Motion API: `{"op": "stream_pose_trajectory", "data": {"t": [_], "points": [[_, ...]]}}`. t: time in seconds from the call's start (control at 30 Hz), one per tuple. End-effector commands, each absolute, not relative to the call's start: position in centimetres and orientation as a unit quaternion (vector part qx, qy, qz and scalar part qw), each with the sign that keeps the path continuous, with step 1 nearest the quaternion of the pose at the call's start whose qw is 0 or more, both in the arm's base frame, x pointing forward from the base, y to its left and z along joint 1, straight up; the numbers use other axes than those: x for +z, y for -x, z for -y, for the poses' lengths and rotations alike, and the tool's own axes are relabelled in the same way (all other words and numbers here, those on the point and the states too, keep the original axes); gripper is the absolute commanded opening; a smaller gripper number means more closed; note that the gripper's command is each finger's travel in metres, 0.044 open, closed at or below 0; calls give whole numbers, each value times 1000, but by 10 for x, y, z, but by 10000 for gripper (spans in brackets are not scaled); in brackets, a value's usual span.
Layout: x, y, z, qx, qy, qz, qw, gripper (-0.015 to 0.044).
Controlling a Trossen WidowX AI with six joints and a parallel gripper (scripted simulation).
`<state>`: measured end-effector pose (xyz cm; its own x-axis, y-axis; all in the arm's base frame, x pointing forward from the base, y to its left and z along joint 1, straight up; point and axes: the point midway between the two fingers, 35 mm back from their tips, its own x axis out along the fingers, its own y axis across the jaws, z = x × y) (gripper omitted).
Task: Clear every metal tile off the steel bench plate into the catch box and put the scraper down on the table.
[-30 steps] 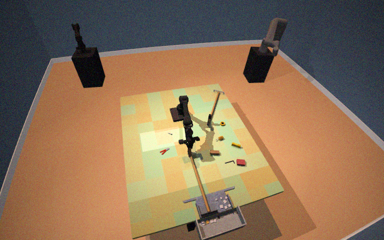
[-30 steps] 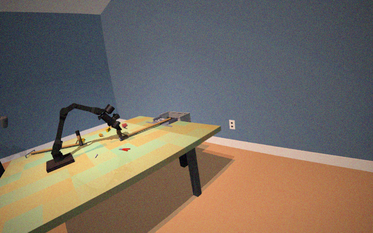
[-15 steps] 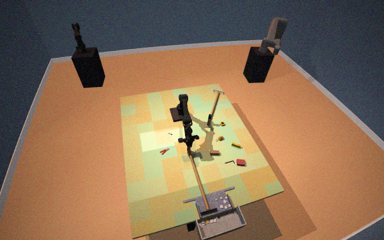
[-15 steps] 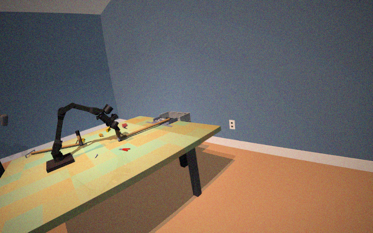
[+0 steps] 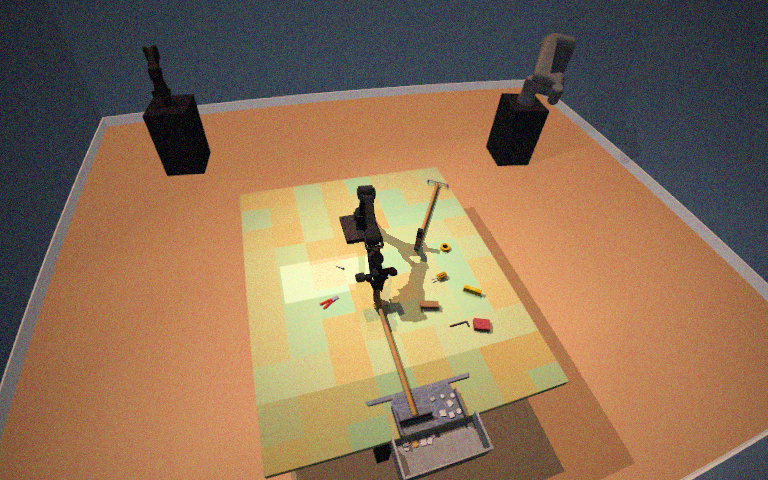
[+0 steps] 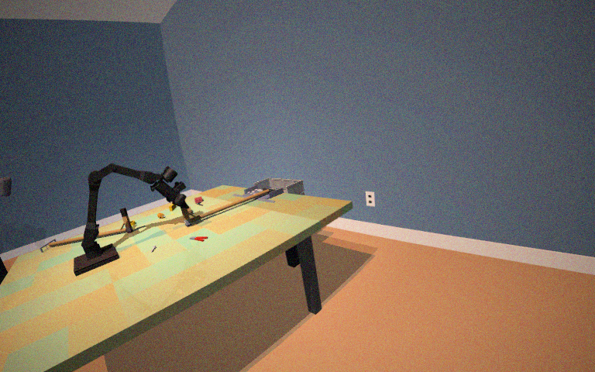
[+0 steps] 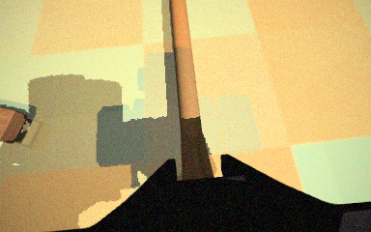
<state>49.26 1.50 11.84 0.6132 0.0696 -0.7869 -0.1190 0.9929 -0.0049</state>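
My gripper [image 5: 378, 302] [image 6: 188, 215] [image 7: 198, 163] is shut on the near end of the long scraper's wooden handle [image 5: 395, 349] [image 6: 232, 204] [image 7: 187, 82], low over the table. The scraper's dark blade [image 5: 415, 418] is at the left part of the steel bench plate [image 5: 419, 397], near the edge at the catch box. Several pale metal tiles [image 5: 450, 403] are on the right part of the plate. The grey catch box [image 5: 453, 451] [image 6: 289, 185] at the plate's far end holds several tiles [image 5: 423, 441] along its plate-side wall at the left. Whether tiles are hidden under the blade I cannot tell.
A second long-handled tool [image 5: 430, 209] [image 6: 70, 240] lies beside the arm's base. Red pliers [image 5: 330, 301] [image 6: 199, 238] lie on the other side. A brown block [image 5: 429, 305], a hex key [image 5: 460, 323], a red block [image 5: 481, 324] and a yellow tool [image 5: 472, 290] lie to the right in the top view.
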Motion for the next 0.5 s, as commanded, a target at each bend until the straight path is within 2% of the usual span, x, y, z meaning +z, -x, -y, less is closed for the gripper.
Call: {"op": "stream_pose_trajectory", "data": {"t": [0.0, 0.47], "points": [[126, -489, -14, 54, 28, -428, 902, 0], [128, -475, -11, 54, 28, -428, 902, 0]]}}
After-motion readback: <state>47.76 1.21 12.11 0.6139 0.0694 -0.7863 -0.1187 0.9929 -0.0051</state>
